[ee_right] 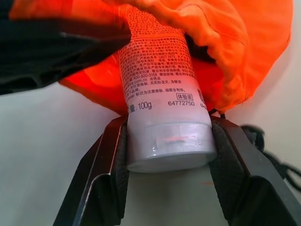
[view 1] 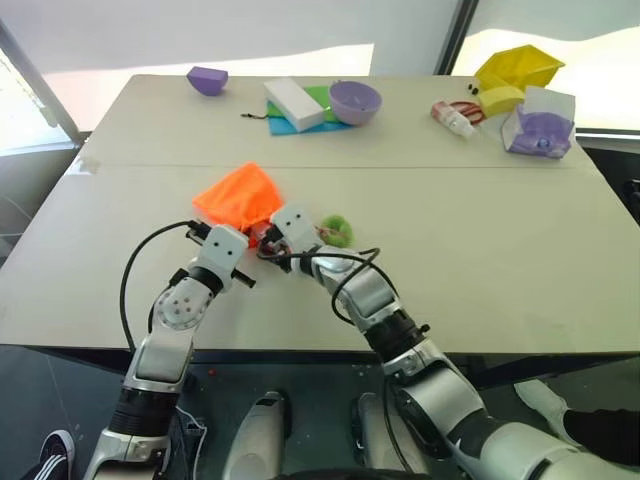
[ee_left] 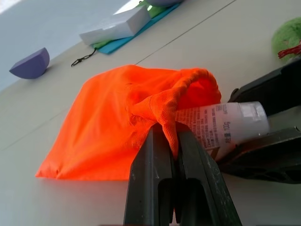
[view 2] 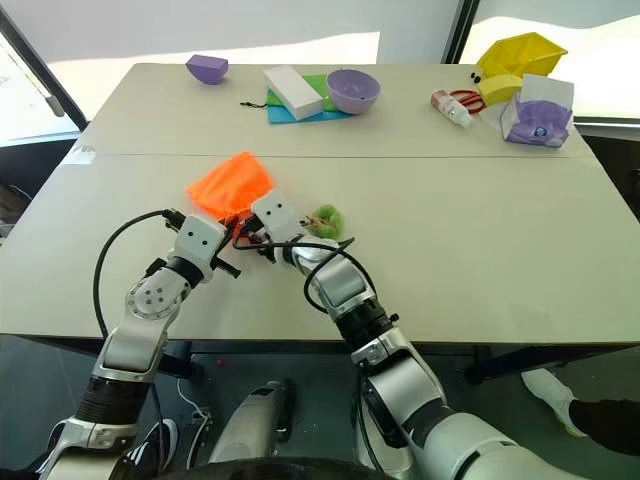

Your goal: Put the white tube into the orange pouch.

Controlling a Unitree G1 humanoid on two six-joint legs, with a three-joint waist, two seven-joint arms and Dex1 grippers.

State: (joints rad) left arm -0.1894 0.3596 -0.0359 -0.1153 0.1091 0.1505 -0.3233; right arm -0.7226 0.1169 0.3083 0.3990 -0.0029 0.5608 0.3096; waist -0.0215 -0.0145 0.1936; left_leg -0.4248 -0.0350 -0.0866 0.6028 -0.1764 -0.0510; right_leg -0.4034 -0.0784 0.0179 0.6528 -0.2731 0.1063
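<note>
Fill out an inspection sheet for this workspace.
Surface: pale table, seam across it.
Job's things: white tube partly inside the orange pouch mouth, cap end out; green pom-pom beside it.
Clutter: purple bowl, white block on green and blue sheets, purple wedge, small white bottle, yellow container, purple-and-white tissue pack.
Grippers: left gripper shut on the pouch rim; right gripper shut on the tube.
Cables: black, along both arms.
Surroundings: windows behind.

Silver-grey jointed arms with white wrist blocks, looping black cables (one per arm), and black-fingered hands.
</note>
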